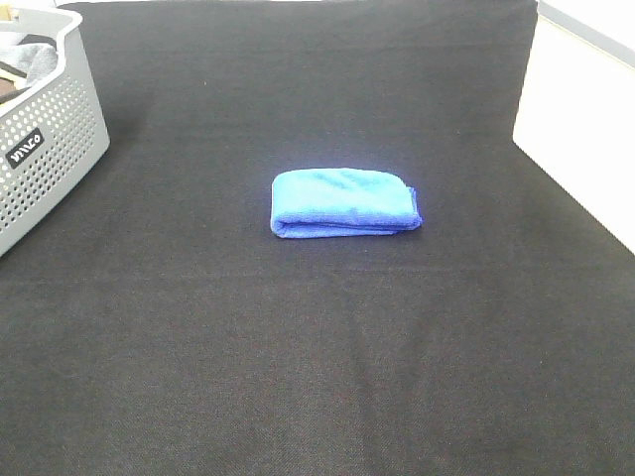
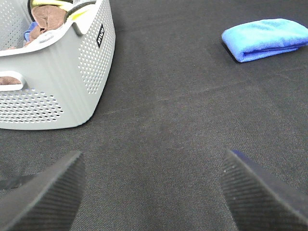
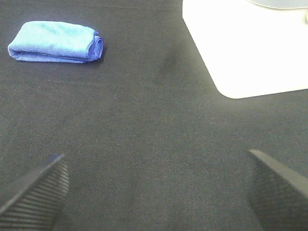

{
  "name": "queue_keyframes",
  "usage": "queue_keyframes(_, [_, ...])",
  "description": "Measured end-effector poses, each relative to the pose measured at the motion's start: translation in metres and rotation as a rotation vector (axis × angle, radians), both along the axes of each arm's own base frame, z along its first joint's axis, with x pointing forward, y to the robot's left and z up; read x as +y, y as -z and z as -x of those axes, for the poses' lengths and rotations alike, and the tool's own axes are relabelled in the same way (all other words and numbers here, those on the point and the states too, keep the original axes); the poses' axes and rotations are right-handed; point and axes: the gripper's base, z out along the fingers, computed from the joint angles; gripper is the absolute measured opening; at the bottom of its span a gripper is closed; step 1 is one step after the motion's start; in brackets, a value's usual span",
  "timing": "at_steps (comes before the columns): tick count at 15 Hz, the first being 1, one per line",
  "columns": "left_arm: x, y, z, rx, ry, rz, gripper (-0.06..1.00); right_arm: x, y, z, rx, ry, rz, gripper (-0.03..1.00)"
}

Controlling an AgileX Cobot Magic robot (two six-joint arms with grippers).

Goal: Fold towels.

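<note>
One royal-blue towel (image 1: 342, 202) lies folded into a compact rectangle at the middle of the black cloth-covered table (image 1: 298, 357). The left wrist view shows the same towel (image 2: 267, 38) far off from my left gripper (image 2: 154, 192), whose two dark ribbed fingers (image 2: 45, 195) stand wide apart with only cloth between them. In the right wrist view the towel (image 3: 55, 42) also lies well away from my right gripper (image 3: 156, 190), which is open and empty. Neither gripper appears in the exterior high view.
A grey perforated basket (image 1: 45, 149) stands at the table's back left, with brown and other cloths inside (image 2: 45, 21). A white surface (image 3: 250, 48) borders the table on the right, beyond the black cloth's edge (image 1: 571, 203).
</note>
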Motion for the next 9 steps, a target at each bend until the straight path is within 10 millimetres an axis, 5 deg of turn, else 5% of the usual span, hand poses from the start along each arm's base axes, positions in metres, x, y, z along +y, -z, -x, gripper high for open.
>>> queue_keyframes(9, [0.0000,0.0000,0.0003,-0.002,0.000,0.000,0.74,0.0000,0.0000,0.0005,-0.003,0.000,0.000,0.92])
